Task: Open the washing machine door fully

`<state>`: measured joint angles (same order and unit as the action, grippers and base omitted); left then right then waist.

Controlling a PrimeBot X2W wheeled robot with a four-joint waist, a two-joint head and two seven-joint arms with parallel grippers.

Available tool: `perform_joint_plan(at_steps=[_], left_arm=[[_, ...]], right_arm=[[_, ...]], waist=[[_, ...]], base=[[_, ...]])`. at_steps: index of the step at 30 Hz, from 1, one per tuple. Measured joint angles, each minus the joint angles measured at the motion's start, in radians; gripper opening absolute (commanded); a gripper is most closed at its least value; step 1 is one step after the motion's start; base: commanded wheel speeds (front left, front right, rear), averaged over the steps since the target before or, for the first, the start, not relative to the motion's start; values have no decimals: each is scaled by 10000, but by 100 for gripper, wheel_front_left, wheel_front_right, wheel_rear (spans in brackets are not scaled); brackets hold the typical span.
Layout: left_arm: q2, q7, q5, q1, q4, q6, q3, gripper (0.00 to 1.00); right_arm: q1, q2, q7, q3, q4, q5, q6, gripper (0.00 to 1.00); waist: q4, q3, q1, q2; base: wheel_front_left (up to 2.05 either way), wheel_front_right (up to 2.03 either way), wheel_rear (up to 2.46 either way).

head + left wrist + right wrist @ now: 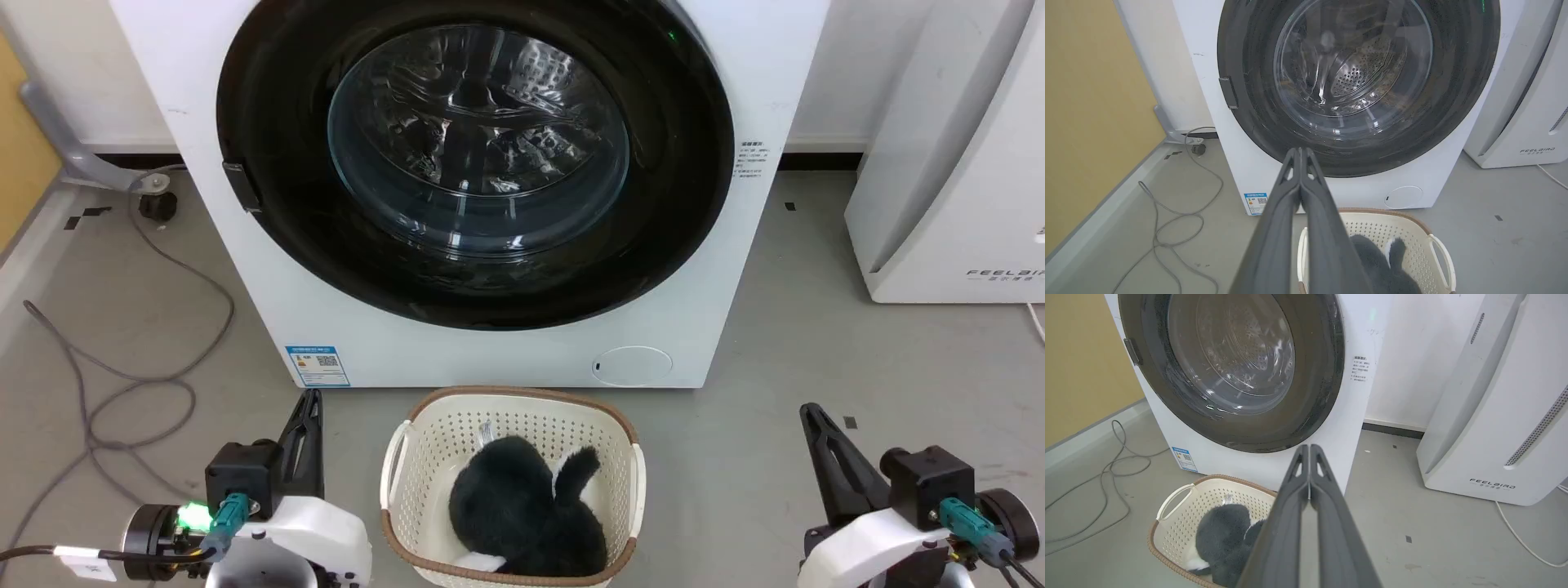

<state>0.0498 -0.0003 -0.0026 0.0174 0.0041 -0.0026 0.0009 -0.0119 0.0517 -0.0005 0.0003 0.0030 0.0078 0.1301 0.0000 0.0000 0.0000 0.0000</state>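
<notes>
1. Can see the door shut, flush with the front of the washer and facing the robot; top of the disc cut off by the head view's upper edge.
2. Can make out a perforated drum through the glass, blurred by glare; cannot tell whether anything lies inside.
3. Small dark tab on the door's left edge; cannot tell whether handle or hinge.
4. Left gripper low at left, well apart from the door, jaws closed on nothing; fingers pressed together in the left wrist view.
5. Right gripper low at right, likewise closed and empty, well apart from the door; fingers meeting at the tips.
6. Both arms cut off at the head view's bottom edge.
7. Basket on the floor just before the washer, between the grippers, holding a dark furry thing; near rim cut off, and partly hidden behind the fingers in both wrist views.
8. Grey cable looping on the floor at left, one end out of frame.
</notes>
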Motion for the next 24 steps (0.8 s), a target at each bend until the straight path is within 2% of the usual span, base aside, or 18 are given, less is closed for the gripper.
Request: perform_joint_plan(at_steps=[12, 13, 24], left_arm=[[-2, 0, 0, 0, 0, -2, 0, 0], [-2, 0, -2, 2, 2, -2, 8, 100], [-6, -88, -21, 5, 10, 88, -13, 100]], right_arm=[[0, 0, 0, -2, 0, 0, 0, 0], [-1, 0, -2, 2, 0, 2, 0, 100], [-5, 0, -79, -73, 6, 134, 0, 100]], waist=[[0, 0, 0, 0], [0, 0, 0, 0], [8, 15, 0, 0]], base=[[0, 0, 0], [0, 0, 0], [0, 0, 0]])
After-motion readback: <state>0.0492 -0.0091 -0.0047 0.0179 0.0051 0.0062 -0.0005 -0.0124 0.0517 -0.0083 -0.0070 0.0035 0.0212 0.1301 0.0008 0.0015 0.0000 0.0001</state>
